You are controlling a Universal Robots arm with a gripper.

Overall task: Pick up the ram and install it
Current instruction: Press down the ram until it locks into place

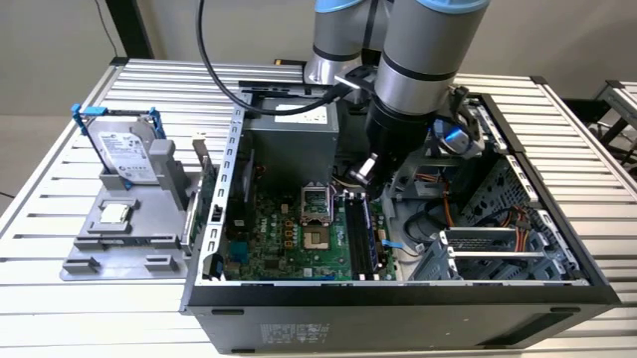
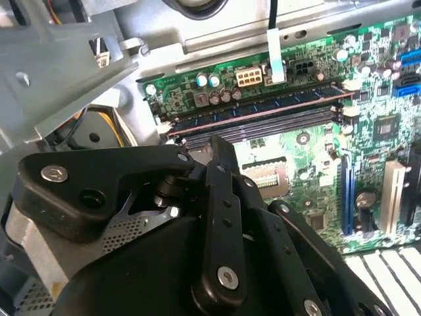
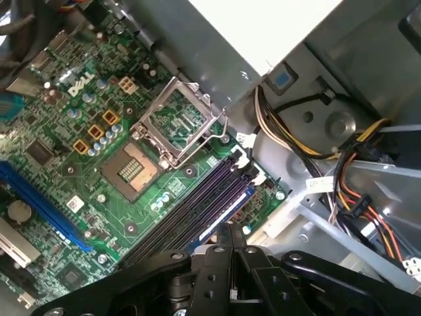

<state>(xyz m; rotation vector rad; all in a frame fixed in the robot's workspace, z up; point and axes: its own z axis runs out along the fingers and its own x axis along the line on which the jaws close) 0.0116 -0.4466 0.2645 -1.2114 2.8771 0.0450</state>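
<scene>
Bluish ram (image 1: 365, 231) lying along a black memory slot on the green motherboard (image 1: 268, 239), at 3 o'clock of the open CPU socket (image 1: 316, 216) in the exterior view. Seen lengthwise in the second wrist view (image 2: 263, 104) and, end-on, in the first wrist view (image 3: 223, 214).

Pincer (image 1: 368, 171) lowered inside the computer case (image 1: 398, 309), poised just over the slots' 12 o'clock end. Fingertips drawn together with nothing between them in the first wrist view (image 3: 231, 234); dark linkage crowding the second wrist view (image 2: 220, 155). Cannot tell whether touching the stick's edge or hanging just above it.

Risks, judged from here:
- Pressing at one end only, likely to leave the stick tilted and one end unlatched.
- Closed tips slipping off so thin an edge, liable to land on the neighbouring slot or the board.
- Drifting toward 9 o'clock, apt to reach the uncovered socket contacts (image 3: 135, 168), easily bent.
- Catching the yellow and orange cable bundle (image 3: 355, 191) close by the wrist.

Hard drive (image 1: 130, 153) standing on its grey fixture, well apart on the slatted bench (image 1: 60, 313).
</scene>
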